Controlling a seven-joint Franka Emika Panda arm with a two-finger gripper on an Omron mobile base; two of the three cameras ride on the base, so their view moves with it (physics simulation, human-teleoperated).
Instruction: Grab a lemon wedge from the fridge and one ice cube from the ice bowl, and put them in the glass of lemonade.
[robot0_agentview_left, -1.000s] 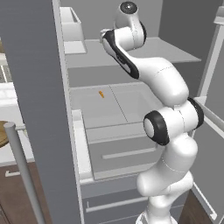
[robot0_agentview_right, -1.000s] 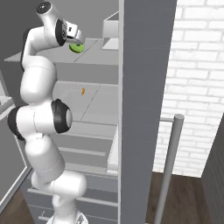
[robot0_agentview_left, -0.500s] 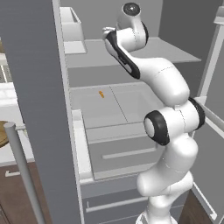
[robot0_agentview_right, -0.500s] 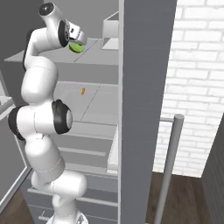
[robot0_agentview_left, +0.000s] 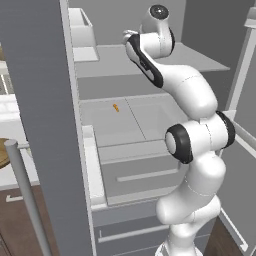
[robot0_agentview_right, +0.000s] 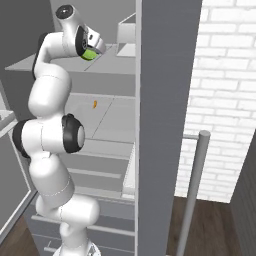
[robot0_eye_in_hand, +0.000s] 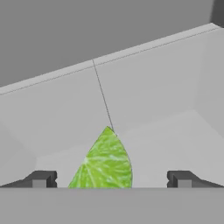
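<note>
The grey fridge (robot0_agentview_left: 110, 65) stands open with my arm reaching onto its upper shelf. A yellow-green lemon wedge (robot0_eye_in_hand: 105, 162) lies on that shelf, low in the hand view, between my two fingertips and a little left of centre. In the right base view the lemon wedge (robot0_agentview_right: 89, 54) shows just under my hand. My gripper (robot0_eye_in_hand: 111, 179) is open, its fingers (robot0_eye_in_hand: 40, 178) wide apart on either side of the wedge and not touching it. From the right, the gripper (robot0_agentview_right: 93, 49) hangs over the shelf's front part.
A small orange bit (robot0_agentview_left: 116, 107) lies on the shelf below. The open fridge door (robot0_agentview_left: 40, 100) with its bar handle (robot0_agentview_left: 25, 190) stands at my left, and a white door bin (robot0_agentview_left: 82, 30) sits high up. A white brick wall (robot0_agentview_right: 225, 100) lies to the right.
My hand has crept a little to the right over the upper shelf toward the wedge. The jaws stayed wide and the wedge has not moved.
</note>
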